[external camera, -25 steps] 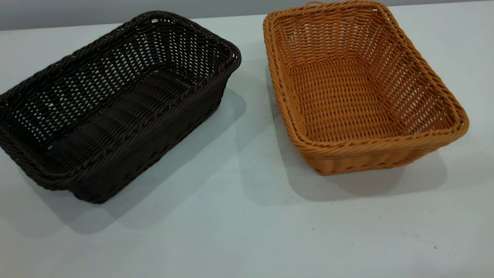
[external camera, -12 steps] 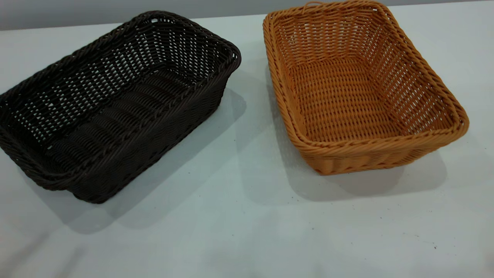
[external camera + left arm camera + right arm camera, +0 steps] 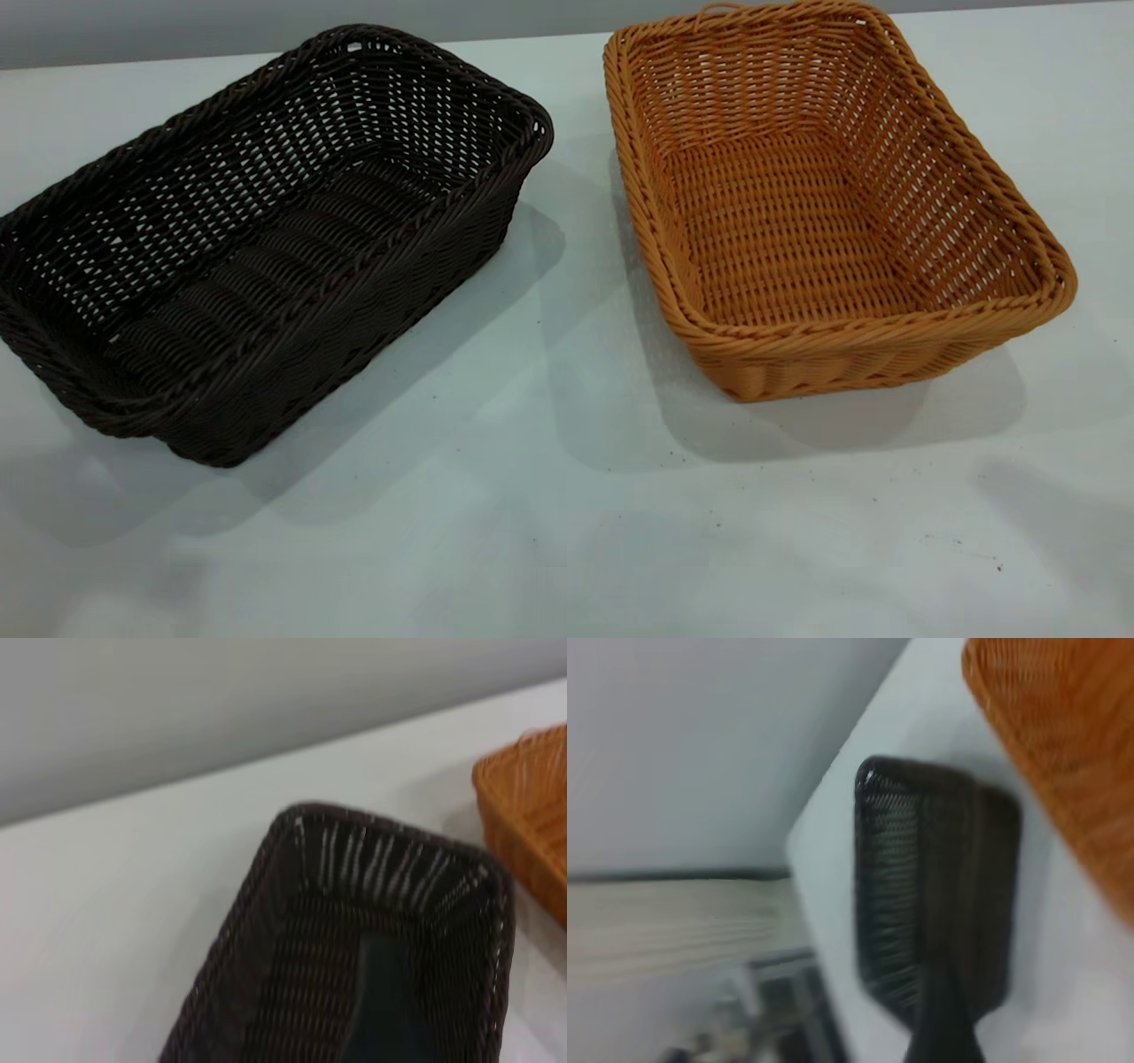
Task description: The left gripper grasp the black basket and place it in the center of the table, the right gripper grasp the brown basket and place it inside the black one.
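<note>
Two baskets apart on table (image 3: 549,532): black basket (image 3: 266,239), brown basket (image 3: 824,204) (neither gripped).

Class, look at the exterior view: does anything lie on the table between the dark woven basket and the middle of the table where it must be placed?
Nothing visible does. The white table is bare between the black-brown wicker basket and the orange-tan wicker basket, which stand apart, both empty.

- We saw a plain test or lab setup, not a home.
- The table (image 3: 567,532) was bare, white and flat, with a few dark specks.
- Behind it stood an empty grey wall (image 3: 221,718).
- Beyond the table edge, the right wrist view showed blurred pale furniture (image 3: 664,930); we could not identify it.
</note>
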